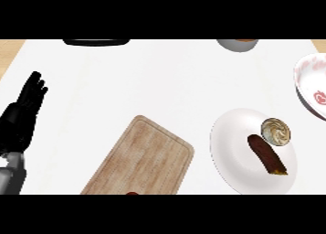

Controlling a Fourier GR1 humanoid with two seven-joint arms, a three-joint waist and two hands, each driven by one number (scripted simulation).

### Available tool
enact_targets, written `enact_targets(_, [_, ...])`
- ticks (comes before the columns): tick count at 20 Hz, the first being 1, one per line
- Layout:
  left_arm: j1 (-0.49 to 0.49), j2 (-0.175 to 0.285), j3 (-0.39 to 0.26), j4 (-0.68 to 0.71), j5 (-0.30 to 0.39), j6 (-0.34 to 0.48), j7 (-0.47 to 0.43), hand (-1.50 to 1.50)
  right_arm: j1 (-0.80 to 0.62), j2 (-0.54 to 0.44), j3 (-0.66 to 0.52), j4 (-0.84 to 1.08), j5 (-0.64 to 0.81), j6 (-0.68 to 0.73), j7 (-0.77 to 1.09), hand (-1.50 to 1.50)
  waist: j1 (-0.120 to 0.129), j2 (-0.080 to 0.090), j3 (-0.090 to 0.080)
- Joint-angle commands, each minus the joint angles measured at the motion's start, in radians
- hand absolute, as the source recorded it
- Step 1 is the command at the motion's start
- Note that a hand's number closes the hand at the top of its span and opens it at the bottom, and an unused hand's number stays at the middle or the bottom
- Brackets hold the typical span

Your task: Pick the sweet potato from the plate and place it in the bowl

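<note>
A white counter fills nearly the whole view, evenly lit, with soft shadows. Tan wood shows past its left and right upper corners.

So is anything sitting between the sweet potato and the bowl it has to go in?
Only a small round swirled thing on the plate, beside the sweet potato at its upper end, roughly on the line to the bowl at the right edge. Beyond it, only bare counter shows.
</note>
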Motion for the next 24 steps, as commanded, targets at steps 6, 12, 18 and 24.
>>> enact_targets(6, [-0.034,-0.023,-0.009,-0.018,-0.015,-0.003,0.032,0.00,-0.247,-0.165,0.182,0.082,-0.028,0.236,0.279,-1.50,0.031,0.004,0.000])
enact_targets(12, [-0.094,-0.035,-0.014,0.027,-0.034,-0.018,0.050,0.00,-0.436,-0.094,0.362,0.244,-0.013,0.358,0.329,-1.50,0.025,0.006,0.001])
enact_targets(18, [-0.029,-0.062,-0.006,0.004,-0.062,0.005,0.020,0.00,-0.521,-0.027,0.464,0.340,0.002,0.497,0.401,-1.50,0.014,0.003,0.001])
enact_targets(24, [0.049,-0.039,0.059,-0.016,-0.021,-0.075,-0.015,0.00,-0.523,0.017,0.465,0.384,0.060,0.600,0.420,-1.50,0.003,-0.001,0.001])
